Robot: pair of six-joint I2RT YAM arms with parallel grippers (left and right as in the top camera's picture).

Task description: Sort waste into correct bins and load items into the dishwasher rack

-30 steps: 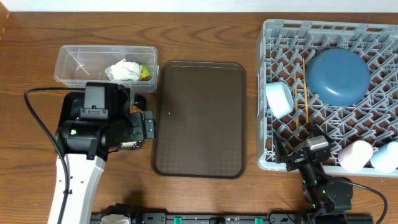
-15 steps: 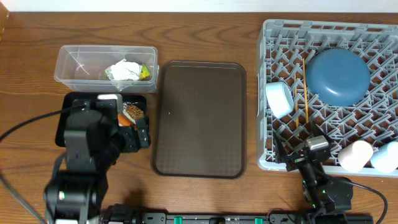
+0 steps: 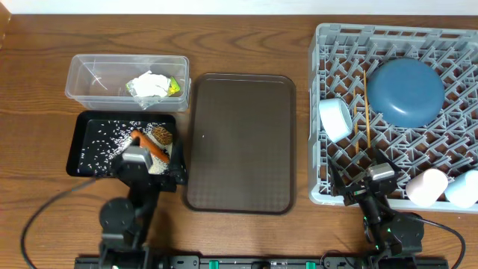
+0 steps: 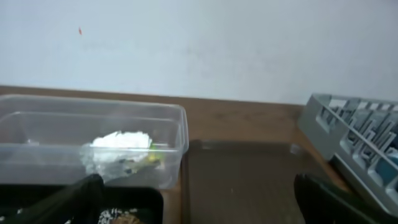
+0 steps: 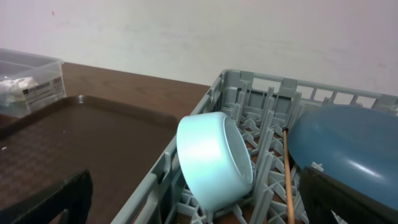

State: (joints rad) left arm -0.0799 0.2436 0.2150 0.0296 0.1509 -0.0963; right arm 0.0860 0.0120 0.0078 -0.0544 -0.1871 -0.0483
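Left gripper (image 4: 199, 183): jaws wide, empty, raised over the near corner of the black tray (image 3: 78, 149).
Right gripper (image 5: 193, 196): jaws wide, empty, at the front wall of the rack (image 3: 317, 112).
Waste: carrot piece (image 3: 149, 146), brown lump (image 3: 162, 134) and rice grains (image 3: 104, 138) in the black tray; crumpled paper (image 3: 148, 84) and wrapper (image 3: 174, 87) in the clear tub (image 3: 82, 78).
Dishes: blue dish (image 3: 407, 90), bowl (image 3: 336, 119) on edge, chopsticks (image 3: 367, 112), pink cup (image 3: 427, 187) and blue cup (image 3: 464, 187), all in the rack.
Risk 1: a left-arm swing could clip the tray and scatter rice over the worktop.
Risk 2: a knock on the rack wall could topple the bowl or slip the chopsticks through the lattice.
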